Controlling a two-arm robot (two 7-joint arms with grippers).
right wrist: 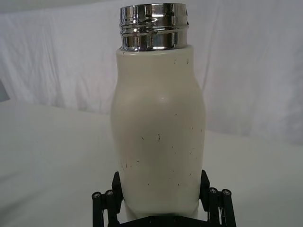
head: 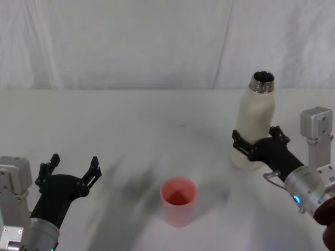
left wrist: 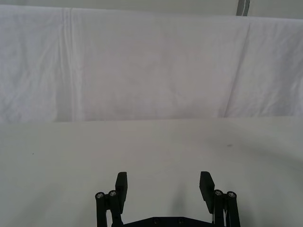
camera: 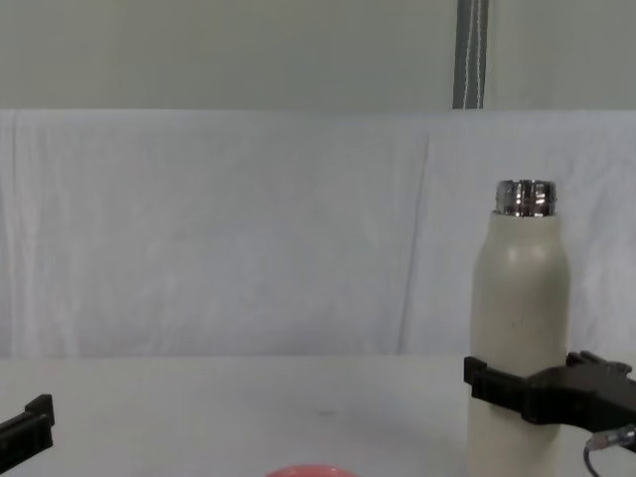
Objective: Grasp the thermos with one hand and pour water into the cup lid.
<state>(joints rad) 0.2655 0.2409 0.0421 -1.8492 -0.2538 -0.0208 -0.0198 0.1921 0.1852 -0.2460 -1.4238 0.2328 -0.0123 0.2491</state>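
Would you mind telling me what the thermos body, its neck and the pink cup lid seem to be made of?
The thermos body looks like matte cream-coated metal, with small dark scuffs. Its neck appears polished steel, with mirror-like ridged threads. The cup lid looks like smooth pink plastic, though that is uncertain. The right pincer grips the body.

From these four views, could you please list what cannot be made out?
- Water level in the thermos: the head view's angle shows only a dark mouth.
- Cup lid: cut off by the chest view's bottom edge.
- Thermos base: hidden behind the right pincer in its wrist view.
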